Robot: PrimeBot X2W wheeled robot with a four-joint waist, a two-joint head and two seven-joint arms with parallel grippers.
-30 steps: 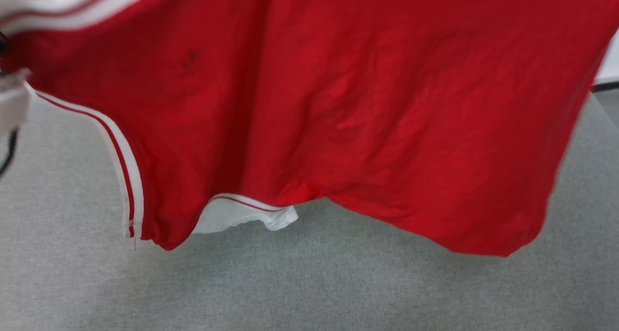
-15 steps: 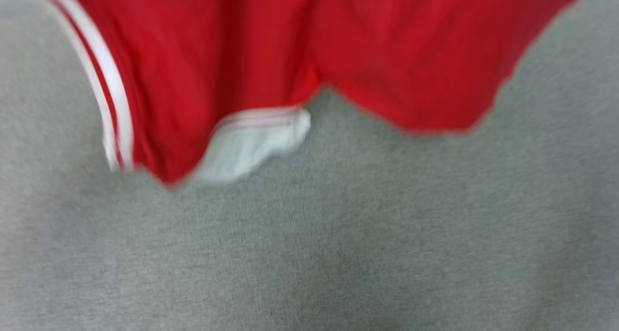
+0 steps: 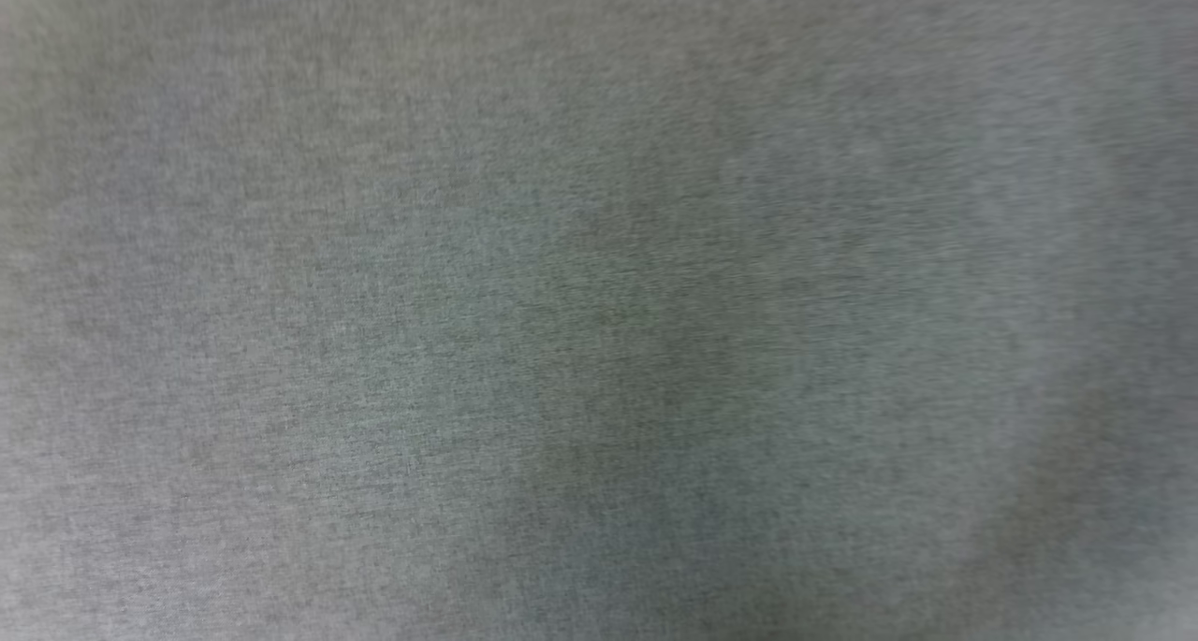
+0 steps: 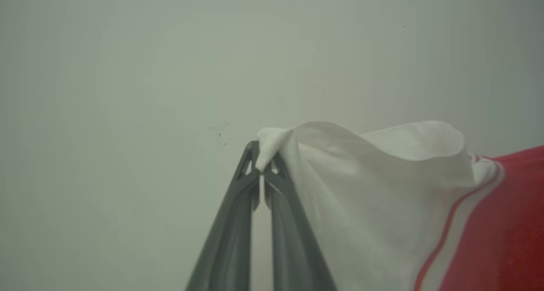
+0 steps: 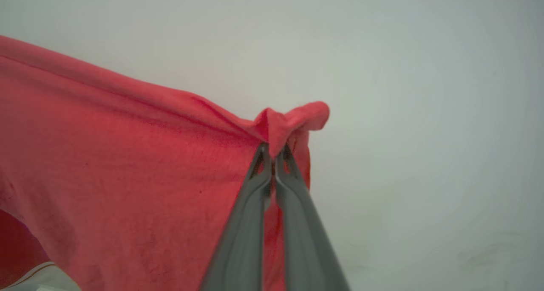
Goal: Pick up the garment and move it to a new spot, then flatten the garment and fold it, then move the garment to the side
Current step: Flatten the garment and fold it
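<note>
While the left gripper (image 4: 263, 165) pinches white cloth of the garment (image 4: 374, 189) draping rightward, the right gripper (image 5: 273, 155) clamps red cloth spreading leftward

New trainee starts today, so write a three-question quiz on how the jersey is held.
1. True or false: the right jaws are shut on red cloth of the garment.
2. What do the left jaws pinch? A. white sleeve B. black lettering C. nothing
3. Fill in: the blurred head view shows a plain ___ surface.

Key: 1 true; 2 A; 3 grey.
</note>
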